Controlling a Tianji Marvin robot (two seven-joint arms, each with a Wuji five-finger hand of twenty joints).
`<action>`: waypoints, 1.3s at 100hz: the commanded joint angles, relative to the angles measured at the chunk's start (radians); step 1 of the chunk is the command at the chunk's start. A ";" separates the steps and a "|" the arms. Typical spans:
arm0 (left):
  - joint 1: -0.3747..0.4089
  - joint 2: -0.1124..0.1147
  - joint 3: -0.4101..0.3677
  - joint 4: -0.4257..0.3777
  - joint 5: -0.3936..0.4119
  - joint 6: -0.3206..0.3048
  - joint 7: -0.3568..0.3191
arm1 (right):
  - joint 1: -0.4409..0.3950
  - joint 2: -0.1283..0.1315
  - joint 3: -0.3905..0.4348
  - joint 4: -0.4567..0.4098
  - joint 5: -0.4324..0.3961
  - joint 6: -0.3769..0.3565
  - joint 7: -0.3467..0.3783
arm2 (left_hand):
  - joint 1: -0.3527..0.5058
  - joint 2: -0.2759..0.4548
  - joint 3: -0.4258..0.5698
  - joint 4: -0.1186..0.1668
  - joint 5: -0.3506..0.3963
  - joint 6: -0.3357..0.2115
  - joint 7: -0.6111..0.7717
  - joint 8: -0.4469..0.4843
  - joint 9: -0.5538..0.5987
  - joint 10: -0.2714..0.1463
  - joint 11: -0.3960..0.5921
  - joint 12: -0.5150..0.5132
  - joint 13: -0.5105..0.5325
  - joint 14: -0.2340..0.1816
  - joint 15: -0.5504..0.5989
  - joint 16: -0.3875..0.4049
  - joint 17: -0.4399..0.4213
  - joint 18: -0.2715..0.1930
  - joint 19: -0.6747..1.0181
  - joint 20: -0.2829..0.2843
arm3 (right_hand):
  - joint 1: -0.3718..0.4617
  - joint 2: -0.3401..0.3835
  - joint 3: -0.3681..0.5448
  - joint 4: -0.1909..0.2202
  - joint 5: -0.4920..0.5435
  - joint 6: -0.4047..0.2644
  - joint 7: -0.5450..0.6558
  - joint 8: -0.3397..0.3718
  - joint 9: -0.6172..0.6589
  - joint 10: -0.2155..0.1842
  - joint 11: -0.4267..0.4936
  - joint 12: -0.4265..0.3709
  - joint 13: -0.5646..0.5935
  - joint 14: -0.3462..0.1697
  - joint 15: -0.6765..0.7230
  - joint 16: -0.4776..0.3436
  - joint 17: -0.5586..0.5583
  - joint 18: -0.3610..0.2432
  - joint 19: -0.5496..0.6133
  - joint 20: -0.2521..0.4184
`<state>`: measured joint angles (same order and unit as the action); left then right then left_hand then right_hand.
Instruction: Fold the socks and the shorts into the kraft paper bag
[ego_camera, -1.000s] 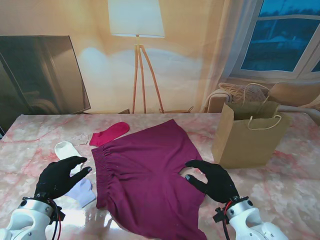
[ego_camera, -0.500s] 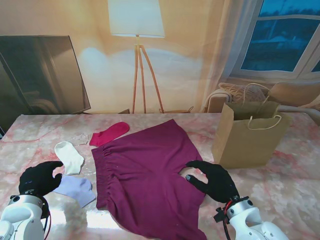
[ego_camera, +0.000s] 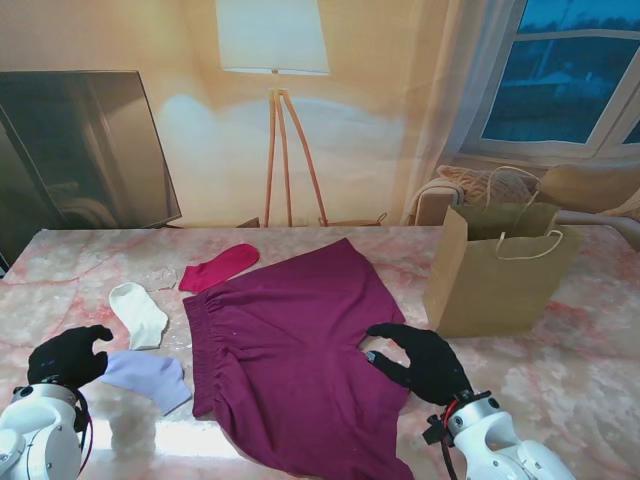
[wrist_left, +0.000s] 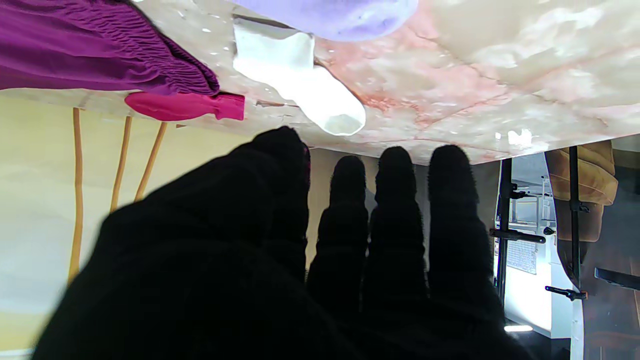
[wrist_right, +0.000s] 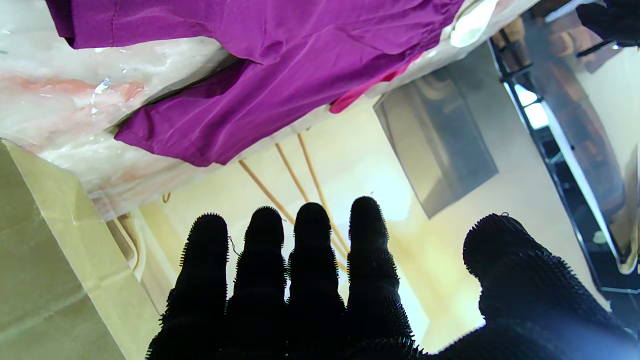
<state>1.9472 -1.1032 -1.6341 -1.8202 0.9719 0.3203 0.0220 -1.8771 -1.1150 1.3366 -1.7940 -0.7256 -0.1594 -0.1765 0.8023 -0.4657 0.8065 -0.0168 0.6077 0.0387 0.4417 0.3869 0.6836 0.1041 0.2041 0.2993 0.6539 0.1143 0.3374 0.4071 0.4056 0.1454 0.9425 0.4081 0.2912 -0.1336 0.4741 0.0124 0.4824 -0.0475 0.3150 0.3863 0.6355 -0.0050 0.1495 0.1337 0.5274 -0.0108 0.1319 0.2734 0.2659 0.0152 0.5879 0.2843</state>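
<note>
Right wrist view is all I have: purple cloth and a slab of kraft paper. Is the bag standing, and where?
Observer: The brown kraft paper bag stands upright with its mouth open, on the right of the table, farther from me than the right hand.
Operator: Where is that hand on the shorts?
Observer: At the right edge of the magenta-purple shorts, by the notch between the legs. It is open and grips nothing.
Operator: Socks?
Observer: Three, all left of the shorts: a pink sock farthest, a white sock, and a lavender sock nearest me. The left hand is empty, just left of the lavender one.
</note>
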 joint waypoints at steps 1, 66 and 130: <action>-0.008 0.006 -0.002 0.017 0.008 0.004 -0.003 | -0.004 0.000 -0.005 0.000 -0.001 0.002 0.001 | -0.019 -0.039 0.022 -0.058 -0.006 -0.020 0.050 0.045 0.003 -0.014 0.015 0.011 0.016 0.008 0.042 0.034 -0.022 0.053 0.072 0.051 | -0.012 0.023 -0.021 -0.038 -0.025 -0.023 0.006 -0.002 -0.039 -0.016 0.020 0.011 0.001 -0.004 -0.002 0.013 -0.021 0.007 0.025 0.009; -0.095 0.036 -0.003 0.123 0.039 0.027 -0.175 | 0.006 0.001 -0.014 0.006 0.000 0.006 0.004 | -0.093 -0.042 -0.027 -0.064 -0.094 0.061 -0.178 -0.146 -0.024 -0.084 0.259 0.416 -0.122 0.021 0.122 0.276 -0.187 0.055 0.047 0.130 | -0.012 0.025 -0.025 -0.037 -0.028 -0.030 0.006 0.000 -0.045 -0.016 0.026 0.014 0.004 0.012 0.001 0.028 -0.029 0.034 0.041 0.028; -0.181 0.042 0.059 0.277 -0.003 0.007 -0.143 | 0.022 0.002 -0.027 0.018 0.008 0.015 0.014 | -0.188 -0.046 -0.075 -0.077 -0.122 0.023 -0.062 0.047 -0.171 -0.037 0.098 0.297 -0.195 0.031 0.067 0.248 -0.249 0.065 -0.055 0.119 | -0.011 0.024 -0.026 -0.036 -0.021 -0.033 0.012 0.003 -0.031 -0.017 0.046 0.023 0.010 0.019 0.004 0.037 -0.029 0.044 0.050 0.040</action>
<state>1.7726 -1.0591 -1.5786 -1.5475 0.9754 0.3338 -0.1245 -1.8523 -1.1140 1.3146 -1.7766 -0.7156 -0.1455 -0.1636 0.6397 -0.4929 0.7420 -0.0171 0.5042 0.0627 0.3458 0.4050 0.5528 0.0664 0.3277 0.6176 0.4935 0.1315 0.4209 0.6687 0.1708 0.1915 0.8928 0.5181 0.2912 -0.1330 0.4733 0.0124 0.4822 -0.0595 0.3150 0.3863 0.6353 -0.0050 0.1832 0.1463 0.5275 0.0033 0.1319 0.2964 0.2533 0.0607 0.6148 0.2887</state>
